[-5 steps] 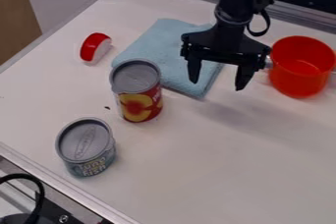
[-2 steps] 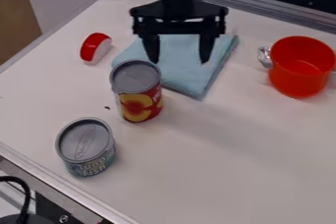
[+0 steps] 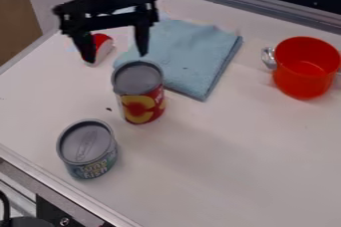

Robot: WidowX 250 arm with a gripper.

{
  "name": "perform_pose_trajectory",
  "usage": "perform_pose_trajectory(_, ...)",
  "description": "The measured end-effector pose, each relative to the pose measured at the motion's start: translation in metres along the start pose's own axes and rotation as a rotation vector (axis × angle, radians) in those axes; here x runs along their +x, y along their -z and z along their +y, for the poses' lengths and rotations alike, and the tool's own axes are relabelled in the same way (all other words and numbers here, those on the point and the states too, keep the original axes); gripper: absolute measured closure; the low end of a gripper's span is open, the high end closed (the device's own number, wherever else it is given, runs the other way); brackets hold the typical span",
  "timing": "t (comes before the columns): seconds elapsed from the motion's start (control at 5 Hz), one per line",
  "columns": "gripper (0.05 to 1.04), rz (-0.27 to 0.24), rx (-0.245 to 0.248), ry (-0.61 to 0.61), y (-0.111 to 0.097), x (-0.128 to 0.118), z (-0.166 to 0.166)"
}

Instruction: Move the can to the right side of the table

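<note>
"FISH" reads across the side of the near-left can (image 3: 85,142), beneath blurred lettering; lettering on the farther can (image 3: 140,102) is illegible.

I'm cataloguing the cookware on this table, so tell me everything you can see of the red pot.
The pot is bright red with a smooth, glossy look, rounded walls and an open top. A silvery, metal-looking handle sticks out on the side toward the blue cloth, and a bit of another shows at the picture's right edge. It stands upright on the white table, with nothing visible inside. The cloth lies apart from it.
</note>
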State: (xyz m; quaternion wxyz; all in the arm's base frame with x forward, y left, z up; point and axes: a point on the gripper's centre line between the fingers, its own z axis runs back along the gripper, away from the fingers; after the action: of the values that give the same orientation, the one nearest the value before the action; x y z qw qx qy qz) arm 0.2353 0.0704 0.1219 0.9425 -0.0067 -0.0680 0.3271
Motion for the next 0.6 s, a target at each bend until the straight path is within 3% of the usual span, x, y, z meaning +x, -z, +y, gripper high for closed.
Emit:
perform_pose_trajectory(0.4, 0.084, -0.009, -0.011, -0.172, 0.005, 0.005, 0.062)
perform_pose_trajectory(0.6, 0.084, -0.014, 0.032, -0.223, 0.022, -0.005, 0.078)
